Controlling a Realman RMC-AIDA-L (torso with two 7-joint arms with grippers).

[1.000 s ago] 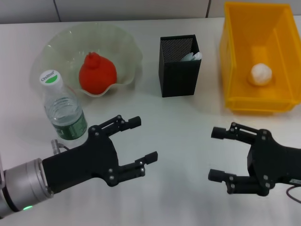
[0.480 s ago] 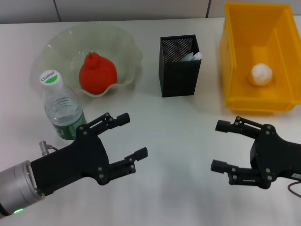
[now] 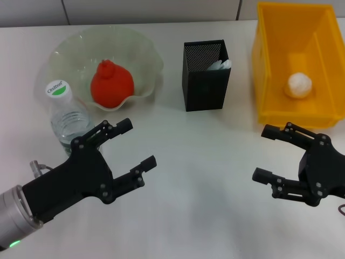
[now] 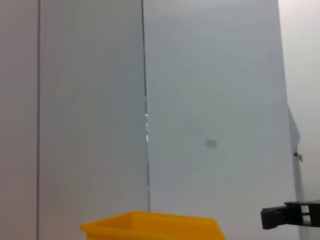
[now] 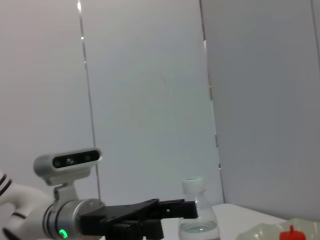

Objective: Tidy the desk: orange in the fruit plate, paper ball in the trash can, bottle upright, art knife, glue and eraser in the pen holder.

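The orange (image 3: 111, 83) lies in the fruit plate (image 3: 144, 49) at the back left. The bottle (image 3: 68, 117) stands upright in front of the plate. The paper ball (image 3: 299, 84) lies inside the trash can (image 3: 260, 75) at the back right. The pen holder (image 3: 204, 81) stands in the middle with white items (image 3: 219, 65) showing at its rim. The eraser is hidden. My left gripper (image 3: 137, 143) is open and empty, just right of the bottle. My right gripper (image 3: 263, 153) is open and empty, in front of the trash can.
The white tabletop (image 3: 199, 178) lies bare between the two grippers. The left wrist view shows the trash can rim (image 4: 150, 224) and a right gripper finger (image 4: 287, 217). The right wrist view shows the left gripper (image 5: 145, 212), the bottle (image 5: 197, 222) and the orange (image 5: 290, 234).
Both grippers have drawn apart, still open and empty: the left moved left and toward the back, the right moved right. The objects have not moved.
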